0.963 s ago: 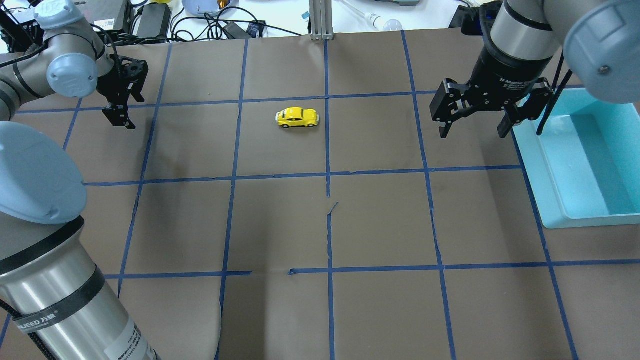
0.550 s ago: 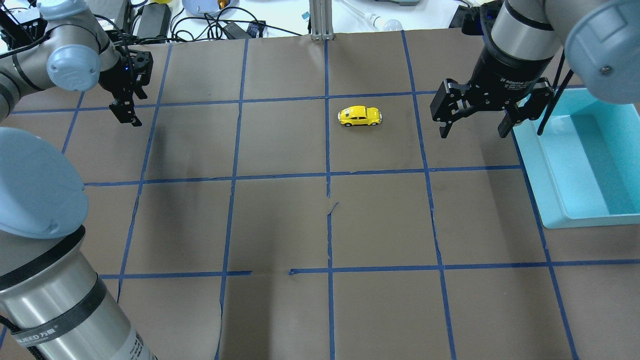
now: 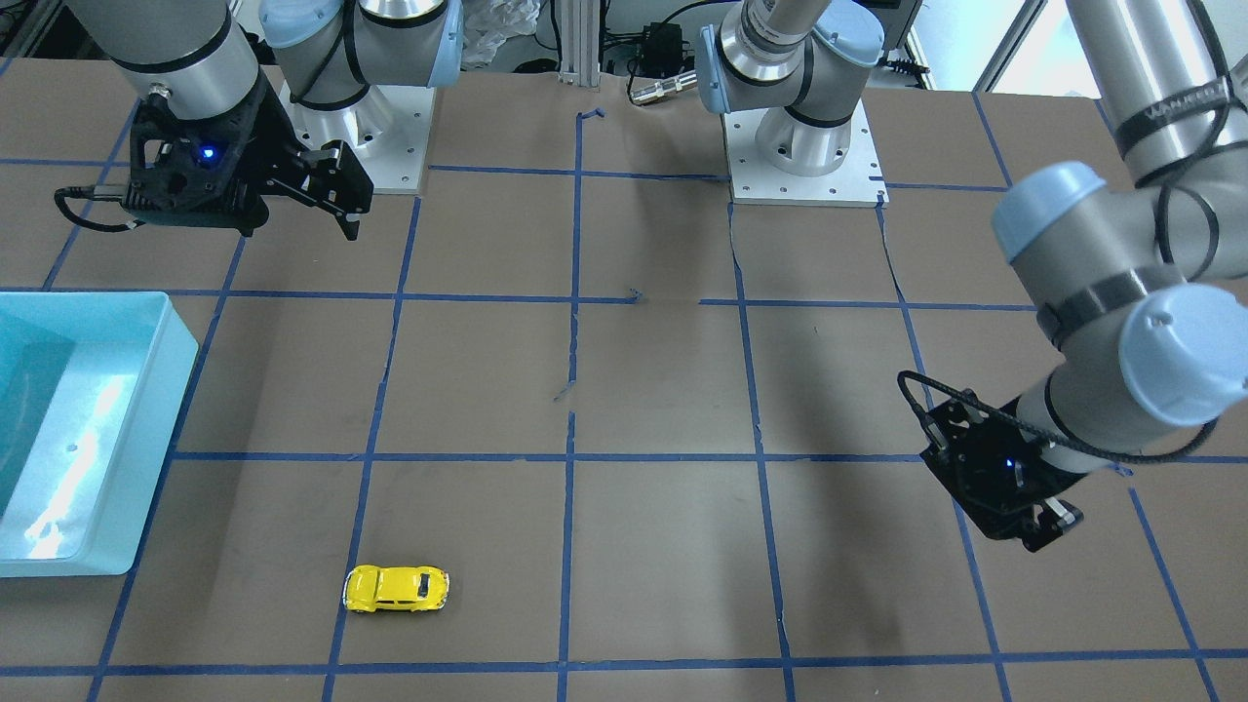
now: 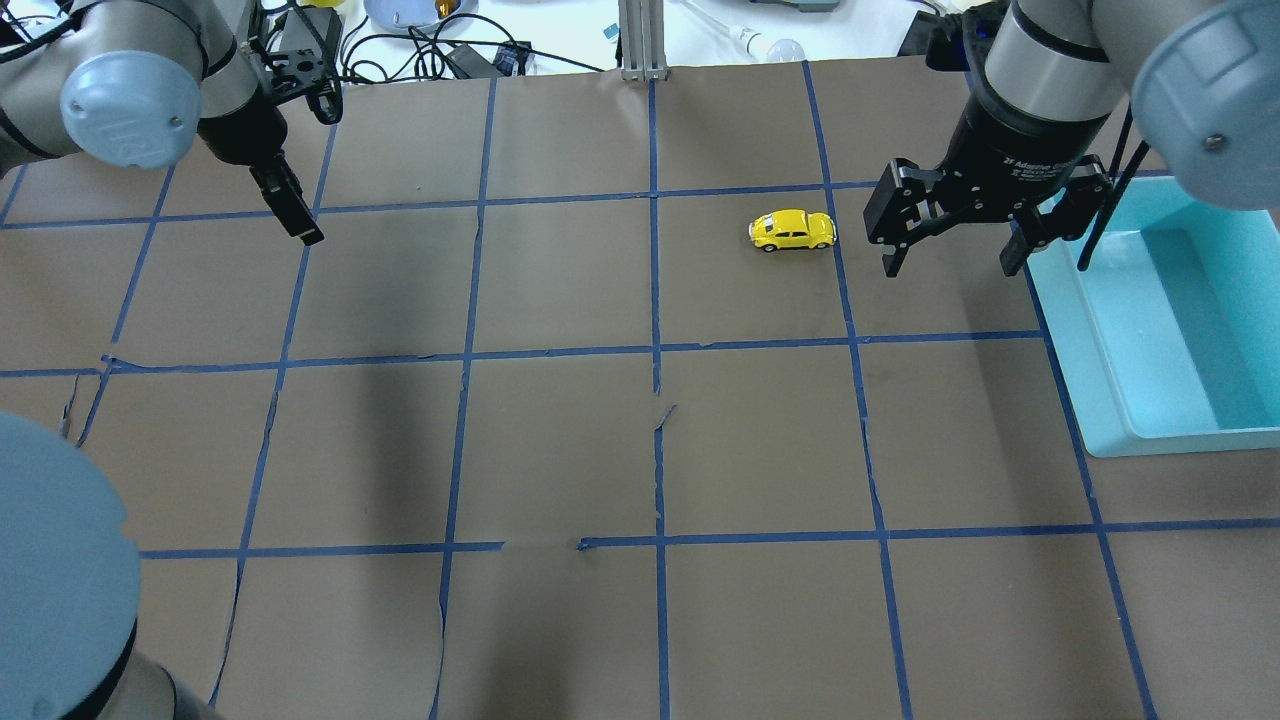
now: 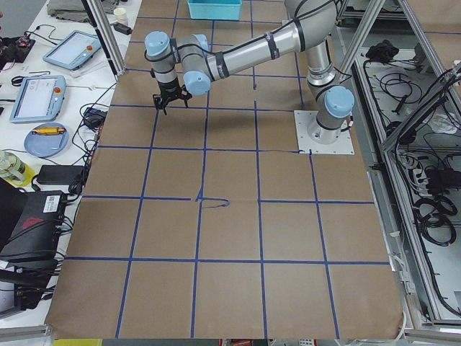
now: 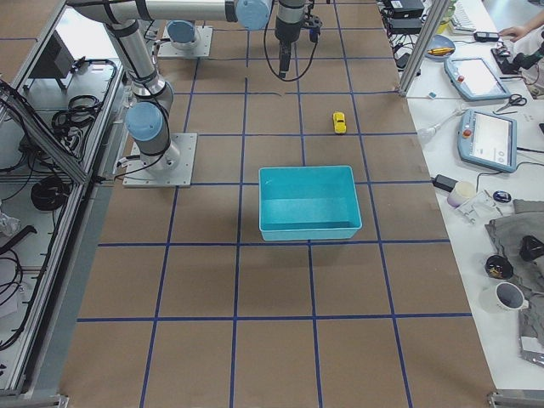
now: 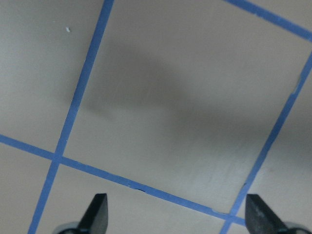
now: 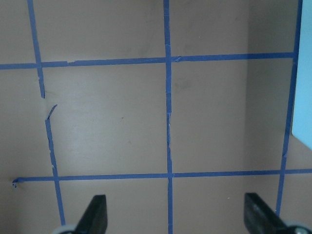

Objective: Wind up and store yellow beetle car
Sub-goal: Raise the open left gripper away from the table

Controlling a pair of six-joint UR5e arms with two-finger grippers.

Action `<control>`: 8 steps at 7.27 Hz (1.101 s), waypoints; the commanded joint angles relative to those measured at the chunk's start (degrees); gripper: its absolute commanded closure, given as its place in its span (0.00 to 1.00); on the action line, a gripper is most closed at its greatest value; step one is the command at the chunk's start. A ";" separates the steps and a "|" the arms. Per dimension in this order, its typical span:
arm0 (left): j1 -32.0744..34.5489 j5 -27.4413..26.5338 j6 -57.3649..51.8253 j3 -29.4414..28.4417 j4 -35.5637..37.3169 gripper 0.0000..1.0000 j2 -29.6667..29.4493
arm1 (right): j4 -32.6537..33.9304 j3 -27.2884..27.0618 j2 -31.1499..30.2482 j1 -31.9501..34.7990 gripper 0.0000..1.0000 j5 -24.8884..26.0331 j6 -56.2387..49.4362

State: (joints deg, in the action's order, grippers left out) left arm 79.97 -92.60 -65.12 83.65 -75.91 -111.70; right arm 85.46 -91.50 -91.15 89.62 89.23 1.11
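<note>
Item: yellow beetle car (image 4: 792, 231), upright on its wheels on the brown taped table (image 4: 560, 450), just beside the right gripper (image 4: 948, 262) on the side away from the teal bin (image 4: 1090, 390), apart from its nearer finger and not between the fingers. Change noted: within the last second the car has run across the table from mid-grid toward the right gripper, covering less ground in the later interval, so it is probably slowing. Left gripper (image 7: 178, 214): fingers spread wide, nothing held, now drawn off to the far corner, well apart from the car. Right gripper: fingers also spread wide, empty, hanging above the table with the bin just beside its other finger; the car does not appear in its wrist view. Assessment: winding and release look complete; storage remains. The next step is likely for the right gripper to shift sideways over the car, close on its small glossy body, and carry it to the bin.
</note>
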 commanded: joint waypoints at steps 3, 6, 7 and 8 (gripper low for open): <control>11.94 0.22 40.51 2.22 -7.13 0.00 12.19 | -0.03 0.18 -0.17 0.03 0.00 0.42 0.21; 12.93 3.03 51.65 2.13 -15.22 0.00 19.92 | 0.15 0.00 -0.08 0.03 0.00 0.07 0.21; 12.93 2.60 53.67 2.65 -15.32 0.00 21.25 | 0.15 0.09 -0.25 0.03 0.00 0.24 0.21; 12.40 3.03 54.74 2.66 -15.32 0.00 22.05 | -0.03 0.09 -0.34 -0.06 0.00 0.42 -0.14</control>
State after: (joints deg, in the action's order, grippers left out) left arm 92.75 -89.89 -12.38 86.14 -90.91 -91.12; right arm 85.56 -91.44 -91.38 89.63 89.47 1.24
